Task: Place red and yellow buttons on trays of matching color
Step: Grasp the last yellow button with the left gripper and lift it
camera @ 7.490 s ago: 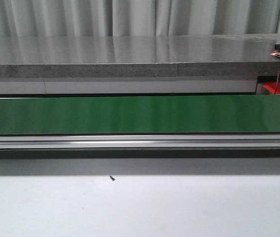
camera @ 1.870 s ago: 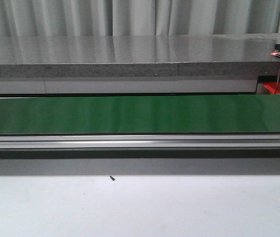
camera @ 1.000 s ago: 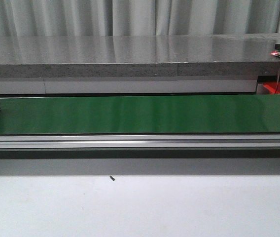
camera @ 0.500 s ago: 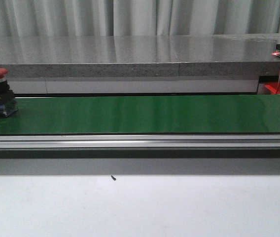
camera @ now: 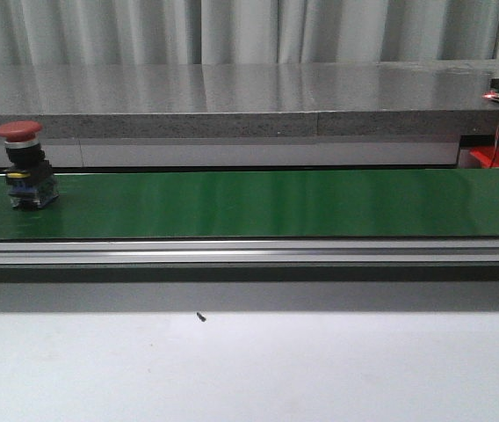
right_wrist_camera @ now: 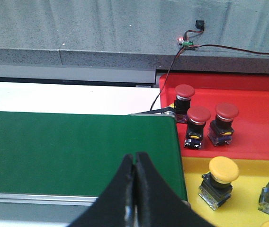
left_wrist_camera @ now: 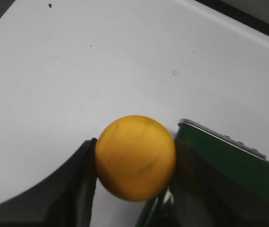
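Observation:
A red button with a black body stands upright on the green belt at the far left of the front view. My left gripper is shut on a yellow button; only its round cap shows, over the white table beside the belt's end. My right gripper is shut with nothing in it, above the belt's other end. Beside that end, the red tray holds three red buttons. The yellow tray holds yellow buttons. Neither gripper shows in the front view.
A grey stone ledge runs behind the belt, with a small circuit board and red wire on it near the trays. An aluminium rail fronts the belt. The white table has a small dark speck.
The red button came into view at the left end of the belt and has travelled to the right along it. Nothing else in the front view moved.

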`<state>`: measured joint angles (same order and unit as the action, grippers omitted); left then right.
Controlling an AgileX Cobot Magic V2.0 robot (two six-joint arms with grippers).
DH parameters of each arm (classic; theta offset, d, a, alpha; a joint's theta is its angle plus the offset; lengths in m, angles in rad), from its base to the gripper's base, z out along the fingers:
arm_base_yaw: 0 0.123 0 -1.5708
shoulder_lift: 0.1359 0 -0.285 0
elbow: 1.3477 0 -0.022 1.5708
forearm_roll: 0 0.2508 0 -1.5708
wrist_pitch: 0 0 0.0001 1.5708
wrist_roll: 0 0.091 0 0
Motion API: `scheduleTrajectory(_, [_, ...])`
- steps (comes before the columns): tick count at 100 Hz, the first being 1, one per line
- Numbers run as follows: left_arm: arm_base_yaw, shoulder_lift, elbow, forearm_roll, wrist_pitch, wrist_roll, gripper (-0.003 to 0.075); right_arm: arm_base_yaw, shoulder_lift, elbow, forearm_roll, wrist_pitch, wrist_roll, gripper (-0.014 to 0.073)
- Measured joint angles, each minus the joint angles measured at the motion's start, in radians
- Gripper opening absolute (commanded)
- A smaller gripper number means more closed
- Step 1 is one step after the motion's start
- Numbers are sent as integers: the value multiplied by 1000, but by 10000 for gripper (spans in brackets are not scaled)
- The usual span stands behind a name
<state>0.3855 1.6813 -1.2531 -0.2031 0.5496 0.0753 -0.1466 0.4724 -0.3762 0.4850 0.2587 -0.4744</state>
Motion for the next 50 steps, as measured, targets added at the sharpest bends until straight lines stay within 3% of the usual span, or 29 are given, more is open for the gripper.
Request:
scheduleTrajectory(39, [-85,-51,113,-21,12,1,130,0,0,0,0,0,0,-122])
scheduleTrajectory(44, [-87,-51,120,-23,11,1,149,0,0,0,0,0,0,-122])
scheduleTrajectory(50, [-90,-53,125,-27,9,1,225,0,0,0,0,0,0,-122])
